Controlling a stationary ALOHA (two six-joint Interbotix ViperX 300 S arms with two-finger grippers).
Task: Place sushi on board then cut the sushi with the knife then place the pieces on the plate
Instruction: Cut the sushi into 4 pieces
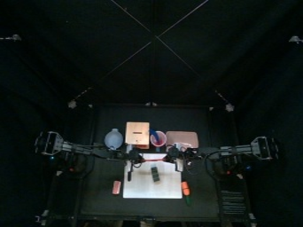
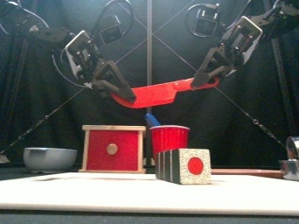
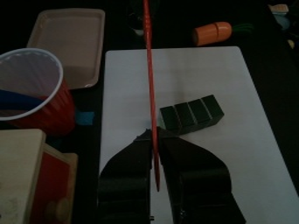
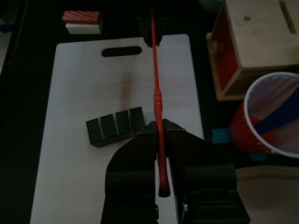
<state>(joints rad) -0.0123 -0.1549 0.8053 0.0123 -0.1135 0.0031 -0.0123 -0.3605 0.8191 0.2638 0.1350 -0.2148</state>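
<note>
Front view: red knife (image 2: 158, 92) held in air between left gripper (image 2: 121, 94) and right gripper (image 2: 205, 80)
Both grippers clamped on the red knife, one at each end; the end at the right gripper sits slightly higher. Roll (image 2: 184, 165) lies on the board (image 2: 70, 191) below the knife, well apart from it, nearer the right gripper's side; four blocks touching in a row, uncut. Both wrist views: knife edge-on between the jaws, roll just beside the blade line. Behind the knife, toward the back: box (image 2: 114, 149), cup (image 2: 170, 140) with blue knife (image 2: 151, 118), tray (image 1: 182, 138)
</note>
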